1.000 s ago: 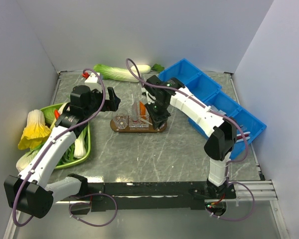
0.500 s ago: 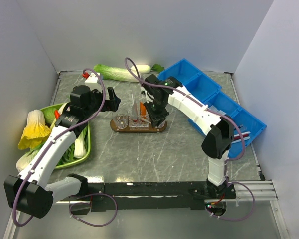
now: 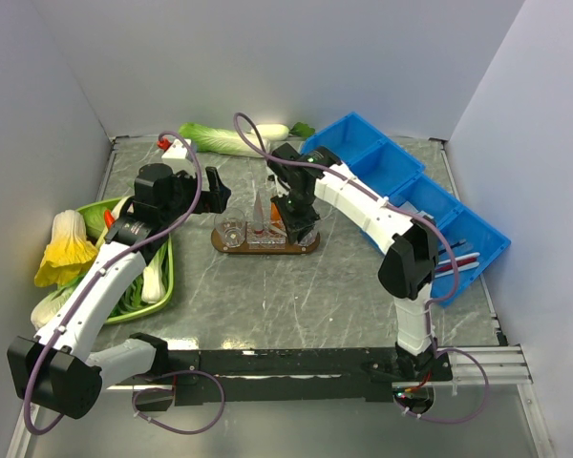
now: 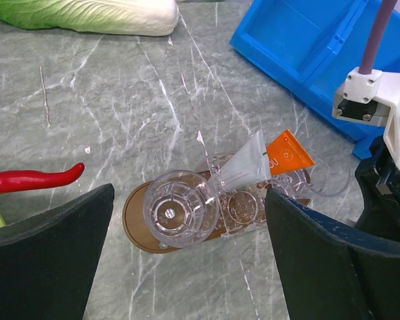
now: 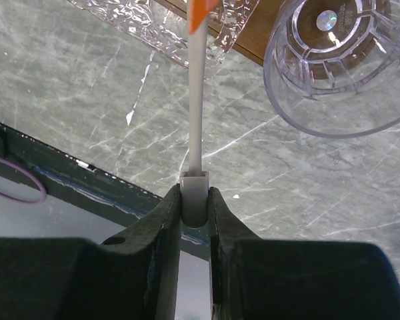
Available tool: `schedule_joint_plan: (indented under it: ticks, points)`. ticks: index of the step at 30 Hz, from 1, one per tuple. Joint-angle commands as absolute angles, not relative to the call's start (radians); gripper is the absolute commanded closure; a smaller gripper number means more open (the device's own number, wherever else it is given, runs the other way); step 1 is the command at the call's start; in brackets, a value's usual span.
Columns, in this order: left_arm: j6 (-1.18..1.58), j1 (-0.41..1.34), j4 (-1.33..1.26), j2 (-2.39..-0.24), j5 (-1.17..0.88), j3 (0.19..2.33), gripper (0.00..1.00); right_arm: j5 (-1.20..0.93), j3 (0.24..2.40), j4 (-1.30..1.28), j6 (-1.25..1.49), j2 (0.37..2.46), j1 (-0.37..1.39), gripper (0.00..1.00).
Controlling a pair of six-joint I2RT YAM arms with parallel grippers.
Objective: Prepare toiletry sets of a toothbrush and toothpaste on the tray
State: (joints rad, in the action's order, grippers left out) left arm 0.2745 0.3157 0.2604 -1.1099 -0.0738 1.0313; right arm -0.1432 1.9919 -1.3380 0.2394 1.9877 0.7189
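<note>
The dark-brown tray (image 3: 307, 247) lies mid-table and carries clear cups (image 3: 231, 229). In the left wrist view the tray (image 4: 135, 219) holds an upright cup (image 4: 180, 208), and two toothpaste (image 4: 267, 160) tubes, one grey-white and one orange, stand in a clear rectangular holder beside it. My left gripper (image 3: 220, 197) is open and empty above the tray's left end (image 4: 190, 197). My right gripper (image 3: 288, 221) is shut on the square end of the white toothbrush (image 5: 195, 113), at the tray's right end (image 5: 195, 193). The brush's far tip is hidden behind something orange.
A green dish (image 3: 164, 279) with leafy vegetables sits at the left. Blue bins (image 3: 411, 186) line the right side. A napa cabbage (image 3: 224, 140) lies at the back. A red chili (image 4: 33, 180) lies left of the tray. Crinkled clear plastic (image 5: 140, 27) rests at the tray's edge.
My right wrist has shifted slightly left over the tray's right end, still holding the toothbrush. My left arm has not moved.
</note>
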Motion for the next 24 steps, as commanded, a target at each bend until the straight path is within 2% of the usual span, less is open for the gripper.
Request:
schedule_joint_plan:
  ticks: [1,7,9,15,24]
  points:
    - [0.262,0.318,0.245,-1.083,-0.074,1.063,0.01,-0.138,2.046,-1.568,0.252,1.990,0.733,0.92]
    - [0.262,0.318,0.245,-1.081,-0.072,1.063,0.01,-0.132,2.068,-1.568,0.256,2.011,0.738,0.87]
    - [0.261,0.318,0.245,-1.081,-0.074,1.065,0.01,-0.132,2.072,-1.568,0.255,2.011,0.741,0.79]
    - [0.264,0.318,0.245,-1.083,-0.072,1.063,0.01,-0.121,2.075,-1.565,0.258,2.000,0.741,0.65]
    - [0.262,0.318,0.245,-1.081,-0.074,1.063,0.01,-0.115,2.069,-1.555,0.262,1.983,0.741,0.53]
